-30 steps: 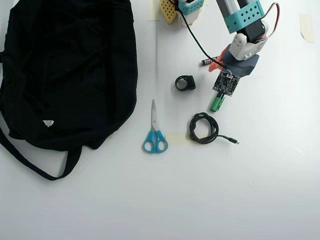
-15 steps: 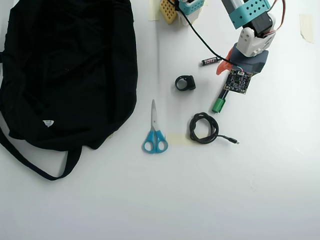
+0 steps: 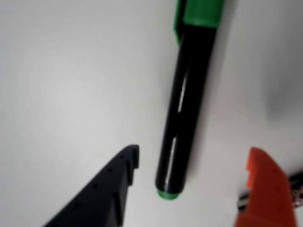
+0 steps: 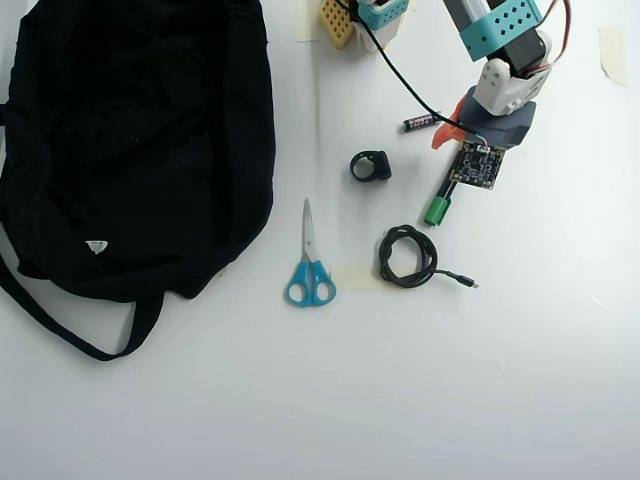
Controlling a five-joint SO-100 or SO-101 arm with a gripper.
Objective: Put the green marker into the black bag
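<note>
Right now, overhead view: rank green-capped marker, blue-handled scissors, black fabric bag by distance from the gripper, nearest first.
1. Green-capped marker: directly at the gripper, barrel under it.
2. Blue-handled scissors: lower left, mid-table.
3. Black fabric bag: far left.

The arm has perforated teal brackets, a white servo, black cable; the tool pairs black and orange fingers.

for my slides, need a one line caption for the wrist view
Open tool straddles the small green end of the green marker lying on the white table.
</note>
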